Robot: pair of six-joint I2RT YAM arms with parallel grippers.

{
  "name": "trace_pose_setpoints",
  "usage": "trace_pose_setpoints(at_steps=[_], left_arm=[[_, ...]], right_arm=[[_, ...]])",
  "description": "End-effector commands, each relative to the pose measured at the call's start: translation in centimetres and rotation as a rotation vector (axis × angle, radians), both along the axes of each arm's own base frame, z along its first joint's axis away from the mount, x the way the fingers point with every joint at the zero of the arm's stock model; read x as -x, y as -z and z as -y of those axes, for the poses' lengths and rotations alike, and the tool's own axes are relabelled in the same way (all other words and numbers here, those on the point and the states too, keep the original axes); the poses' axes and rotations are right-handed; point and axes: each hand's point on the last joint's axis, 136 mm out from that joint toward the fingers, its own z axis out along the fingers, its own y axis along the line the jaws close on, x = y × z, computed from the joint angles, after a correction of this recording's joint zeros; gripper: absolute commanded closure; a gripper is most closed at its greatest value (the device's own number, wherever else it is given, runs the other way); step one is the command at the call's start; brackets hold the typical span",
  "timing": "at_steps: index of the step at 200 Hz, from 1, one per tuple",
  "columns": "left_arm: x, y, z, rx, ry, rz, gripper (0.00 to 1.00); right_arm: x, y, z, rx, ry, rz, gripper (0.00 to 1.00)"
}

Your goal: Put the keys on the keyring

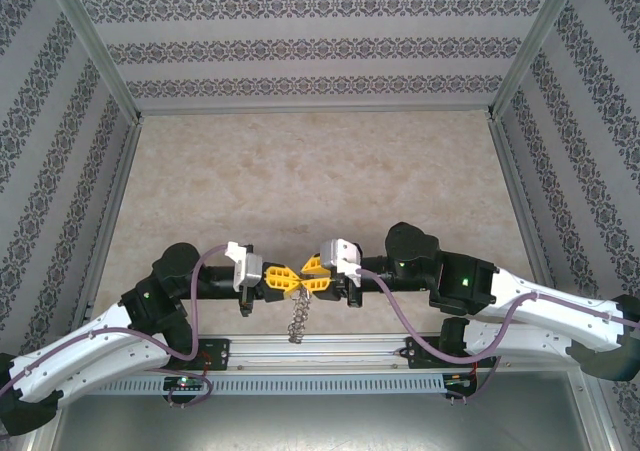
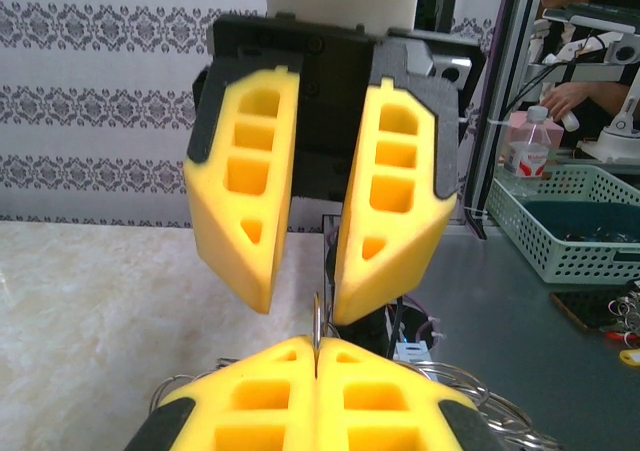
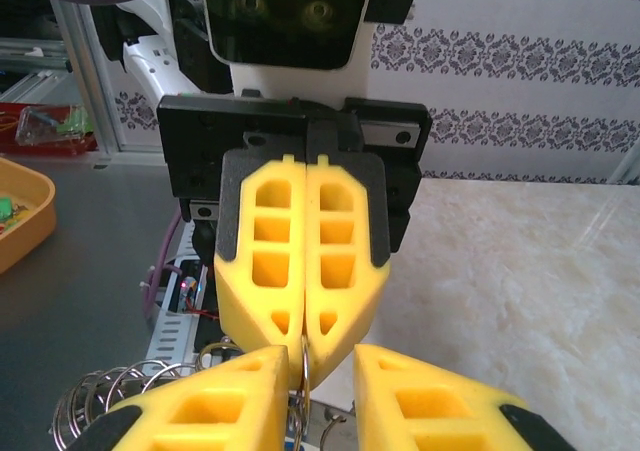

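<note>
between the two wrists, high over the near edge of the bench [image 1: 320, 171], the keyring [image 1: 297, 321] is mostly hidden: from above it shows as a small tangle dangling under the meeting yellow jaws. its wire loops [image 3: 110, 396] are cut off at the bottom of both wrist views. whether any keys hang among them is too small to tell. the left gripper [image 1: 285, 279] has its jaws pressed together on the ring's thin edge. the right gripper [image 1: 312, 274] has its jaws parted, one on either side of that edge, and contact with the ring is unclear.
</note>
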Motion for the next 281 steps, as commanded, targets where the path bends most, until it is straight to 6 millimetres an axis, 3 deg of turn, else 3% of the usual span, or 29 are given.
trace_pose_setpoints(at_steps=[1,33,89,134,192,232,281], left_arm=[[0.9,-4.9,-0.9,0.154,0.018,0.089,1.0],[1.3,-5.5,-1.1,0.182,0.033,0.094,1.0],[1.5,-5.5,-1.1,0.185,0.046,0.088,1.0],[1.3,-5.3,-1.0,0.186,0.044,0.084,1.0],[0.3,-3.7,0.0,0.094,0.025,0.038,1.0],[0.1,-3.7,0.1,0.097,0.017,0.037,1.0],[-1.1,-3.6,-1.3,0.025,-0.111,0.031,0.71]], right_arm=[[0.8,-0.3,0.3,-0.03,-0.031,0.003,0.72],[1.0,0.0,0.4,-0.032,-0.036,-0.003,0.69],[1.2,-0.9,0.0,-0.061,-0.06,0.015,0.77],[0.9,-0.8,0.1,-0.057,-0.041,0.029,1.0],[0.6,-2.1,1.3,-0.098,-0.002,0.049,1.0],[0.8,-1.6,1.0,-0.078,-0.016,0.044,1.0],[-0.5,-1.6,1.7,-0.049,0.048,0.0,1.0]])
